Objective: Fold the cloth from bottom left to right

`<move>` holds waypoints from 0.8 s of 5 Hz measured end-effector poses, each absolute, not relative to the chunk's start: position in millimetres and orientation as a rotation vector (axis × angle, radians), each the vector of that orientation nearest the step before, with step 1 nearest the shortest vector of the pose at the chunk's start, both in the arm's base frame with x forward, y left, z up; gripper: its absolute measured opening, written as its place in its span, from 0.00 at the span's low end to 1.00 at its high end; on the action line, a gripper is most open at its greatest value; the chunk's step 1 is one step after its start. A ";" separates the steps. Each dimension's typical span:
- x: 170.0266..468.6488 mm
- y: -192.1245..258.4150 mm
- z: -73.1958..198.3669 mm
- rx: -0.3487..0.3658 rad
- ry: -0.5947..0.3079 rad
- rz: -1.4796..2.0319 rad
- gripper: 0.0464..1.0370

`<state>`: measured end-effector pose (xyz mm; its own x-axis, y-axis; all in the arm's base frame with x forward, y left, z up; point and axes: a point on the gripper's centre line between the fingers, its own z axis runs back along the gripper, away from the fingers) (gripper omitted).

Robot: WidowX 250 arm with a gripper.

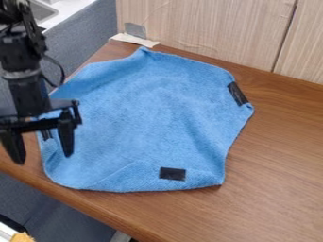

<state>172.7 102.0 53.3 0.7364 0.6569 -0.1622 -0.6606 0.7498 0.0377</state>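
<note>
Jaws wide apart, nothing between them. Gripper hangs at the left of the camera view, one finger in front of the cloth's left edge, the other outside it.

Brown wood-grain tabletop is the largest item. Pale wood-grain panels stand along its far side, with a dark vertical seam toward the right. Grey padded side at upper left.

Blue towelling cloth lies on the tabletop, center to left of the view. Spread out, mostly flat, outline irregular: a peak at the far end, bulge on the right, blunt corner at near right, rounded near-left end. Soft ripples across the left and right parts. Faint diagonal line rises rightward from the near edge; can't tell if it's a crease or a turned-over layer. Right edge looks slightly lifted in places.

White counter with part of a metal basin at upper left. Off-white tape strip just beyond the cloth's far peak. Two black rectangular patches on the cloth: one at the right edge, tilted, one near the near edge.
</note>
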 end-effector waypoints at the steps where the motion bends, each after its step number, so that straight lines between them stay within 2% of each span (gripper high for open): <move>1: 173.0 100.3 40.2 -0.027 0.105 0.729 0.93; 2: 170.9 103.6 30.5 -0.002 0.103 0.734 0.80; 4: 171.8 104.9 30.7 0.002 0.096 0.733 0.24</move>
<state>171.8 104.9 30.7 0.7392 0.6680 -0.0864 -0.6677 0.7435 0.0357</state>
